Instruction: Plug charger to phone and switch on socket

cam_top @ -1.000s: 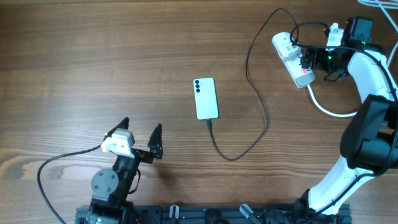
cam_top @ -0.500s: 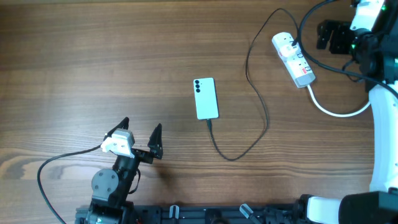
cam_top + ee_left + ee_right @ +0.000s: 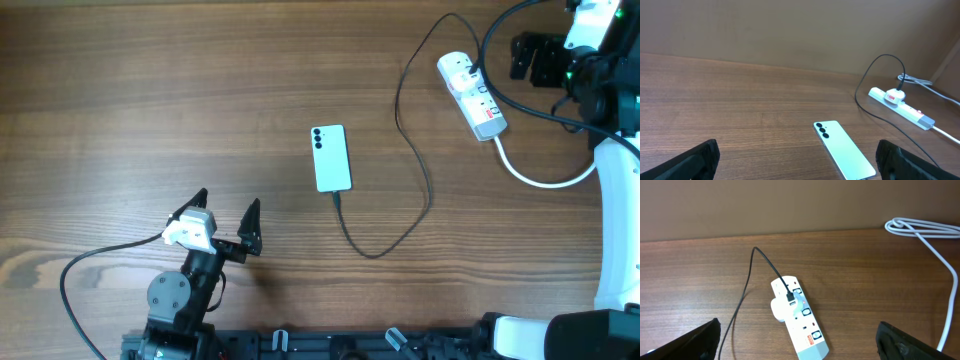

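charger [image 3: 375, 255] tip touching the phone [image 3: 331, 158], socket [image 3: 472, 95] well apart

A: What is shown at centre?
B: The socket [image 3: 799, 320] is seen lying on the bench [image 3: 865, 290], a white adapter [image 3: 780, 308] plugged in, the charger [image 3: 746, 286] leading from it.
A: And at the edges?
B: A white cord [image 3: 930, 228] is looped upper right; the right end effector [image 3: 800, 342] is spread wide.
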